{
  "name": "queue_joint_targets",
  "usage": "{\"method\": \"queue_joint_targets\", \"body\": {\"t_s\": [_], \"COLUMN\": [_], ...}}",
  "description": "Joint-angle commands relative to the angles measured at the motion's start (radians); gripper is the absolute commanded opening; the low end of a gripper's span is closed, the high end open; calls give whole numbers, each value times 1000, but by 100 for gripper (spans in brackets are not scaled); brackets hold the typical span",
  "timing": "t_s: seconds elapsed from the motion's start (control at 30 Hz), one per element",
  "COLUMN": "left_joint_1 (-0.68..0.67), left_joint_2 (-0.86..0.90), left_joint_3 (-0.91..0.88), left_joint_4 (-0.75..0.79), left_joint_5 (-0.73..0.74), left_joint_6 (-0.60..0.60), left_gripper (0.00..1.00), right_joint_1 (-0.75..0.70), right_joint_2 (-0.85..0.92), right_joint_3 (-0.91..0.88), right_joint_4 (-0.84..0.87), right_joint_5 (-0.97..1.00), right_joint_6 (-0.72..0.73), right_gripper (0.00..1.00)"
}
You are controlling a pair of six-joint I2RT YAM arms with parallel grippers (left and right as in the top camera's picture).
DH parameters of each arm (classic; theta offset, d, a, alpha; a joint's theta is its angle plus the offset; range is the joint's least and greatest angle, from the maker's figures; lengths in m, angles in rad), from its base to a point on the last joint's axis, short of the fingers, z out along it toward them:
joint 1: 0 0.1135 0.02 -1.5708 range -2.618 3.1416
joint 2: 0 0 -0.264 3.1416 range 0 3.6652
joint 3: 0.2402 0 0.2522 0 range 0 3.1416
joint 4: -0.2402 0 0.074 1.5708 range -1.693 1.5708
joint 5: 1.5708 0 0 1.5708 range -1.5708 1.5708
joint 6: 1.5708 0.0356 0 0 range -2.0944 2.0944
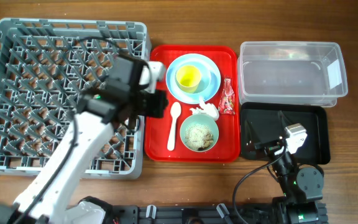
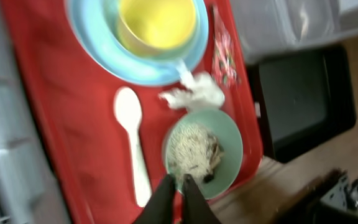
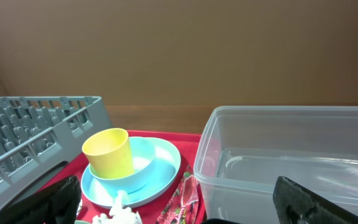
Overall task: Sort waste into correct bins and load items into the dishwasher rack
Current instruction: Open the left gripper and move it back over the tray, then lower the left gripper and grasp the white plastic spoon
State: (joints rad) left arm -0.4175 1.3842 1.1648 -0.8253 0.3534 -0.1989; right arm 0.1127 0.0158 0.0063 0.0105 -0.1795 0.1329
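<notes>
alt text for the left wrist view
The left gripper, shut, hangs high above and to the left of a pale green bowl of rice-like scraps on a red tray, with a white spoon, tissue and yellow cup beyond.

The red rectangular tray (image 1: 157, 142) looks glossy plastic, the clear rectangular tub (image 1: 291, 74) smooth plastic, the brown bench (image 1: 353, 25) matt wood.

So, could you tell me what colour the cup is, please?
The cup is yellow, clearest in the overhead view.

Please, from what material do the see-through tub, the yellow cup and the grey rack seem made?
The clear tub: likely glossy plastic; the table shows through its walls. The yellow cup: probably plastic, even colour, soft sheen. The grey rack: seemingly moulded plastic, dull, with repeated pegs.
</notes>
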Motion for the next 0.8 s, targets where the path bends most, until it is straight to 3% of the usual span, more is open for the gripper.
{"method": "queue_joint_targets", "body": {"t_s": [0.0,0.17,0.3,0.77], "left_joint_1": [-74,-139,-146,-234], "left_joint_2": [90,194,236,363], "left_joint_3": [-29,-32,-33,-34], "left_joint_4": [18,35,36,40], "left_joint_5": [-33,-262,-315,-261], "left_joint_6": [-2,-201,-282,-282], "left_gripper": [4,4,4,4], "right_joint_1": [2,2,2,2], "right_joint_2": [-2,-2,-2,-2], "right_joint_3": [-1,-1,-1,-1], "right_joint_4": [3,3,3,3], "right_joint_5": [-2,-2,-2,-2], "right_joint_6": [5,5,5,5], "right_gripper": [100,100,100,100]}}
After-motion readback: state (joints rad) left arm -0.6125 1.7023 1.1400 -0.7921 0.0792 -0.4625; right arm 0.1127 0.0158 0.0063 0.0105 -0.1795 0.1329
